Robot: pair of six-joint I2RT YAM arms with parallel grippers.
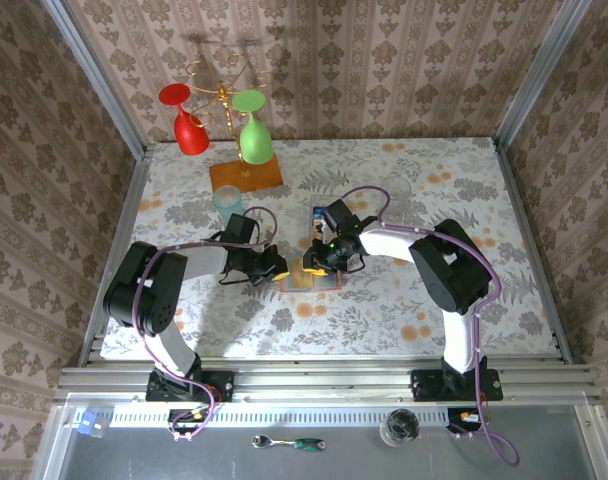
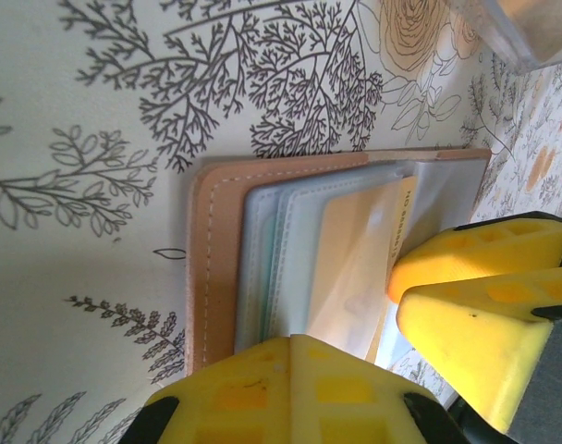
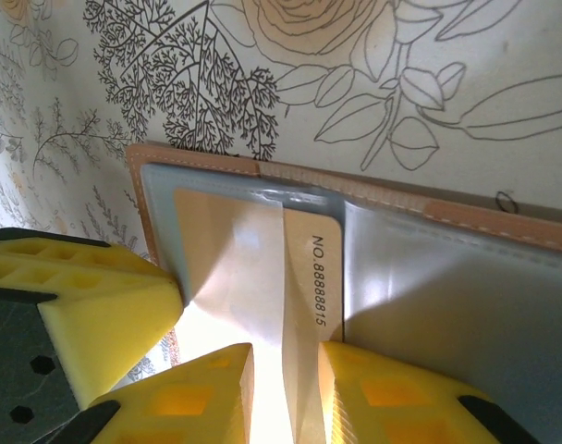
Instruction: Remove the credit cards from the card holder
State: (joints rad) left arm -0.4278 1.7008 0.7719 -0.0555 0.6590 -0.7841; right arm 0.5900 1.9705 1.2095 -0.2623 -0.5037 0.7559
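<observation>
Black-and-white arms [image 1: 156, 292] carry purple cables [image 1: 487, 398] and blocky yellow fingers [image 2: 489, 326].

Card holder [image 2: 212, 268] is tan-pink, card [image 3: 311, 277] orange-tan, table [image 2: 96, 111] floral.

I count one card holder [image 2: 212, 268]; one tan credit card [image 3: 311, 287] showing in it, any others too hidden to count; two wine glasses, a red glass [image 1: 189, 126] and a green glass [image 1: 253, 132]; one rack [image 1: 246, 176] bearing them; two clear cups, a bluish cup [image 1: 227, 199] and a plain cup [image 1: 398, 188]; two grippers of mine, left gripper [image 1: 277, 269] and right gripper [image 1: 312, 264].
</observation>
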